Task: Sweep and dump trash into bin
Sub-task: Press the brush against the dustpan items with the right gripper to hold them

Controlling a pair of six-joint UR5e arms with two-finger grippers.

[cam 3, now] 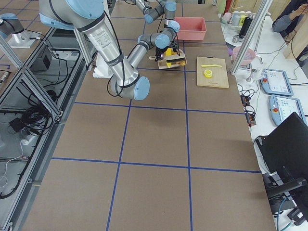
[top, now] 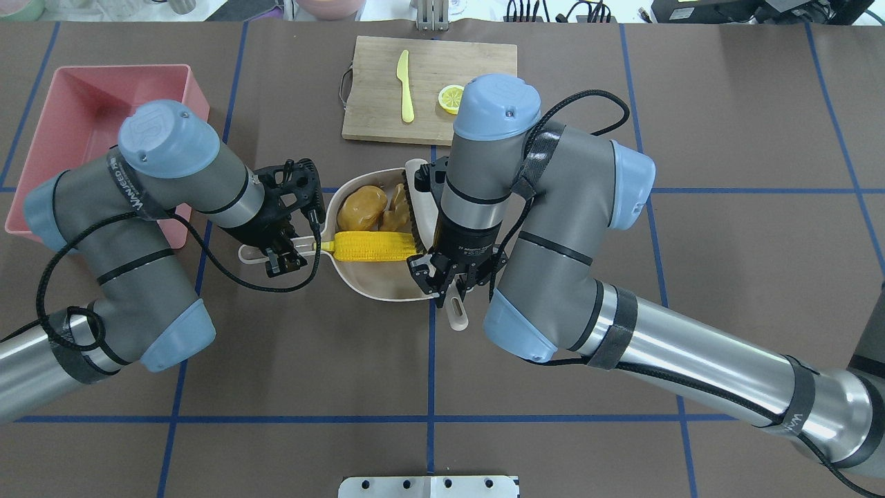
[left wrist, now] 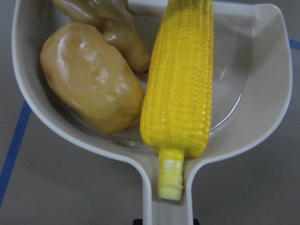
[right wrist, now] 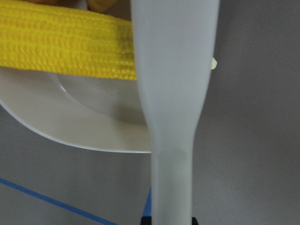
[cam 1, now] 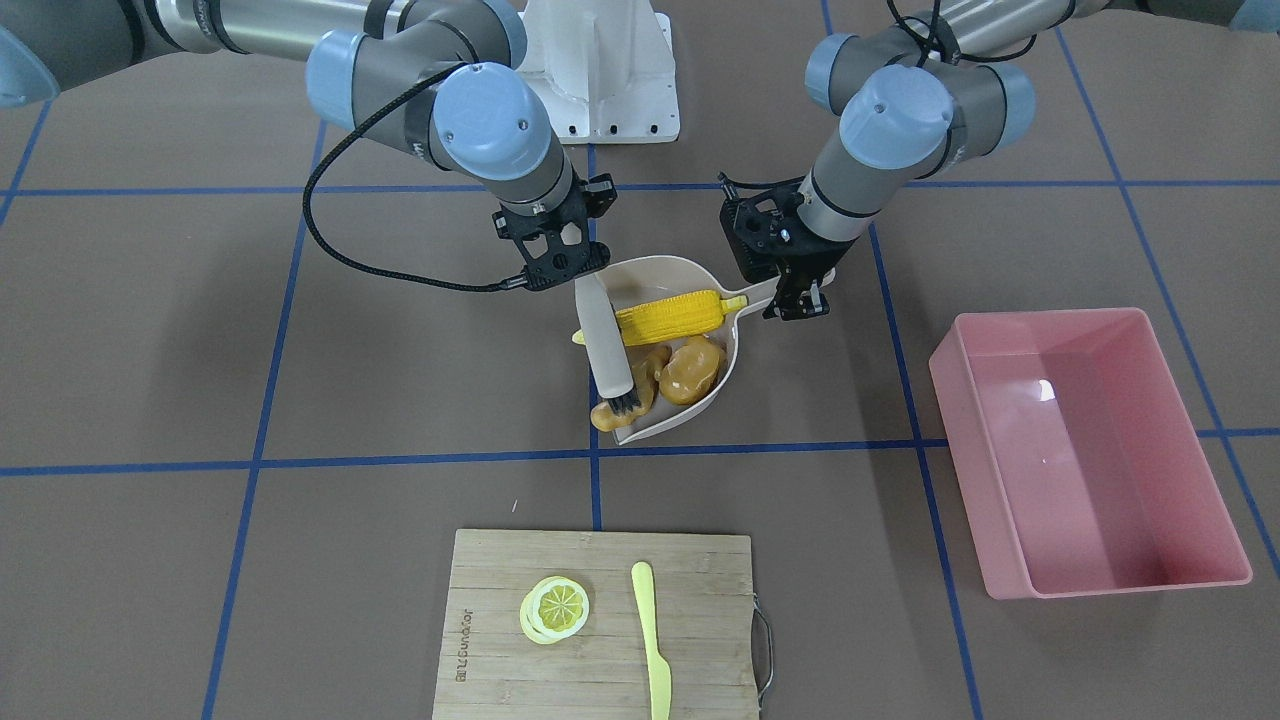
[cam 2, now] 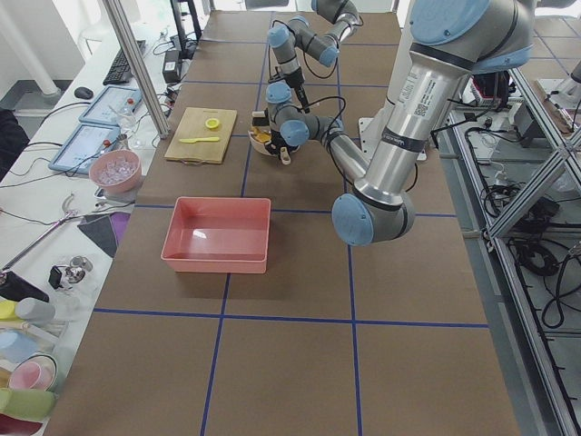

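The beige dustpan is held up over the table's middle and holds the trash: the yellow corn cob, the brown potato and the tan ginger root at its lip. My left gripper is shut on the dustpan's handle; its wrist view shows the corn, potato and ginger inside the pan. My right gripper is shut on a white brush, whose dark bristles rest on the ginger. The pink bin stands empty, apart, on my left side.
A wooden cutting board at the far edge carries a lemon slice and a pale yellow knife. The white robot base is at the near edge. Blue tape lines cross the brown table.
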